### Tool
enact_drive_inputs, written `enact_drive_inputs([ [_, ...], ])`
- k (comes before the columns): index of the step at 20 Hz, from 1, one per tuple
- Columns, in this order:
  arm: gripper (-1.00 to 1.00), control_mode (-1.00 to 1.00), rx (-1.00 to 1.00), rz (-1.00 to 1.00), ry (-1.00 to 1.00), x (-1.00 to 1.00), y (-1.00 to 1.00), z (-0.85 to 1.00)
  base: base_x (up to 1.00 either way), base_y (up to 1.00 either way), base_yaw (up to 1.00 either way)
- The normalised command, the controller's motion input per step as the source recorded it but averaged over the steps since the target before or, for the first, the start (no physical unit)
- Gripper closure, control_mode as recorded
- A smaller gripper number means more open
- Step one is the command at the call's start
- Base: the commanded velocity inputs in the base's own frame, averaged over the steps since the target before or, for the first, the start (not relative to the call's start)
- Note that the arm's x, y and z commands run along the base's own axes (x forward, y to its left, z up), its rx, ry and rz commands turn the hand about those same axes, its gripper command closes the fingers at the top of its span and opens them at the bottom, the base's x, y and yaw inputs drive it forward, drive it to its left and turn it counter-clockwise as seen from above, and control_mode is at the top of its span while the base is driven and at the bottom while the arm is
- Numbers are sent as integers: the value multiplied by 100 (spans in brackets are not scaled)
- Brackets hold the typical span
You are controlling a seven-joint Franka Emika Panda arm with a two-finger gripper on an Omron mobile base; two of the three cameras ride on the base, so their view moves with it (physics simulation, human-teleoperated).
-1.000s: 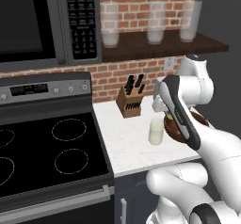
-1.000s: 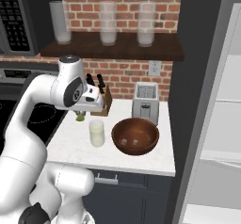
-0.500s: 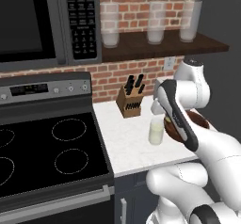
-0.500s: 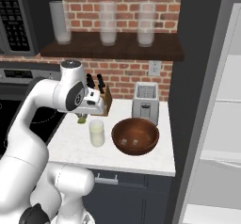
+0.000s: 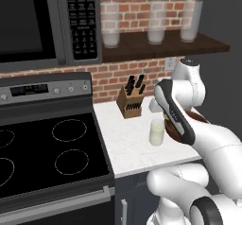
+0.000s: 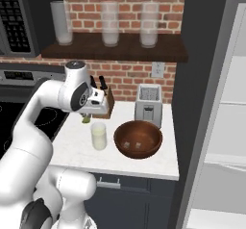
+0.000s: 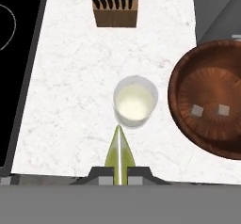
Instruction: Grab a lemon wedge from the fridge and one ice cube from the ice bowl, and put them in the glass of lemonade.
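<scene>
I am looking down through the hand view at a white marbled counter (image 7: 70, 100), smooth and faintly veined. The gripper (image 7: 119, 173) is pinching the lemon wedge (image 7: 119, 152), a slim yellow-green sliver with a pale ridge down its middle; its long axis is running from 6 to 12 o'clock and its pointed tip is aiming at 12, toward the glass of lemonade (image 7: 135, 101). The wedge is hanging above the counter, its tip lying just below the glass rim in this view. The glass is one short clear round tumbler holding pale yellowish-white liquid, sitting near the middle of the counter. At 3 o'clock from it the ice bowl (image 7: 209, 100) is resting, wide, round and shallow, of reddish-brown grained wood, with two small pale square ice cubes (image 7: 197, 109) lying on its floor. At 12 o'clock one wooden knife block (image 7: 113, 4) is standing with dark slots. In the right base view I am seeing one silvery boxy toaster (image 6: 148, 105) behind the bowl, and three tall frosted glasses (image 6: 109, 23) lined up on the dark shelf against the red brick wall. At 9 o'clock the black glass stove (image 5: 42, 153) is showing part of one ring outline
</scene>
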Motion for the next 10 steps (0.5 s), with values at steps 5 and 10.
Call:
enact_drive_inputs([
  [5,100,-100,0,0,0,39,0,0,0,0,0],
  [10,100,-100,0,0,0,13,0,-1,0,0,0],
])
